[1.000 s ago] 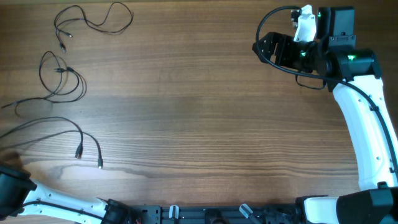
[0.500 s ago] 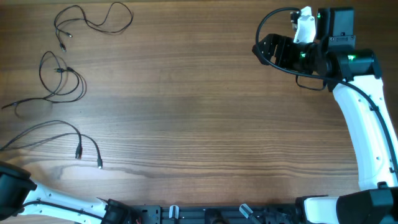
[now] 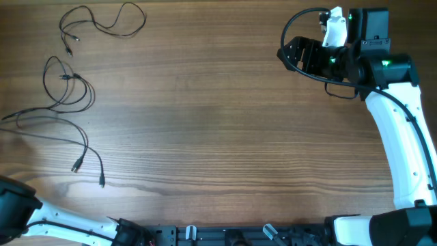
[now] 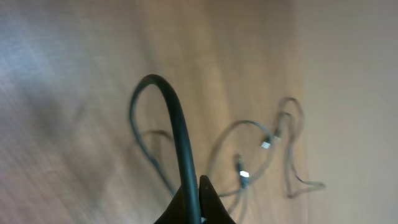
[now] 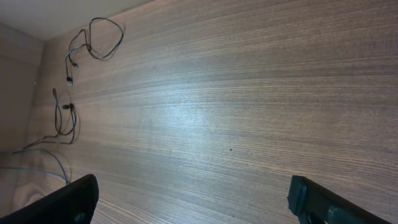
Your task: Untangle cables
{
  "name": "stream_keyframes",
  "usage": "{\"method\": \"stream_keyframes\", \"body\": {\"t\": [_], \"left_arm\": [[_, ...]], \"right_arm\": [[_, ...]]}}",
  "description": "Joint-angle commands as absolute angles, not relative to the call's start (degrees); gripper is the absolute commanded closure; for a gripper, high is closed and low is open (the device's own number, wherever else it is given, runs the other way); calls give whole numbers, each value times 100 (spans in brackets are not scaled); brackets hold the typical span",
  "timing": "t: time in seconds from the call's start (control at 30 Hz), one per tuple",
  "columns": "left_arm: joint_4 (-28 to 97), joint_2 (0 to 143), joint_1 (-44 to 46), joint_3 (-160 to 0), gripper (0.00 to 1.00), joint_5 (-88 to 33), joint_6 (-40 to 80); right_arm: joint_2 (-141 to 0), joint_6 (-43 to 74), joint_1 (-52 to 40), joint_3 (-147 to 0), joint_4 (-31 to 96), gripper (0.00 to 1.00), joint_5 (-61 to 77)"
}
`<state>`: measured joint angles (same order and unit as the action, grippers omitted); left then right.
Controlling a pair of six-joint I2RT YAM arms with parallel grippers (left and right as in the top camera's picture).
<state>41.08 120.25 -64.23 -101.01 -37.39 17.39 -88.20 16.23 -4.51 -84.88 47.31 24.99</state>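
We are clenching the left claw [image 4: 199, 202] on a cable [image 4: 177, 124] trailing rightward over the surface [image 3: 218, 123]; right claw [image 5: 193, 202] released, well apart.

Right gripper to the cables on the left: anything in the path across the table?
Nothing visible. The right gripper hangs open at the far right, and the cables lie along the left side. Between them there is only bare wood table.

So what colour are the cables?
The cables are black, on a brown wooden table; the overhead view shows it best.
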Motion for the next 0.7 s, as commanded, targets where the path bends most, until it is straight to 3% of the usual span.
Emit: {"method": "stream_keyframes", "body": {"t": [0.0,0.07,0.27,0.3,0.33,0.4,0.43,0.47,0.67], "left_arm": [[4353,11620,-6357,-10272,96,-3420,1494],[4602,11773,-6357,-10108,96,-2652,1229],[4219,12519,-6488,-9358,96,-2051,939],[4265,12720,-6547,-9358,91,-1594,963],[4285,12750,-6591,-9358,78,-1232,1140],[4335,12735,-6685,-9382,13,-510,1761],[4405,12715,-6726,-9411,5,-320,1890],[4491,12685,-6737,-9461,0,-222,1892],[5070,12167,-6534,-9988,0,460,2152]], "right_arm": [[-8917,1520,-464,-8482,4733,0,2436],[-8917,1518,-464,-8482,4737,0,2436],[-8917,1518,-464,-8482,4759,1,2436],[-8917,1520,-464,-8482,4762,0,2436],[-8917,1520,-464,-8482,4759,0,2436],[-8917,1522,-464,-8482,4762,0,2436],[-8917,1522,-464,-8482,4762,0,2436],[-8917,1522,-464,-8482,4762,1,2436],[-8917,1518,-464,-8482,4766,0,2436]]}}
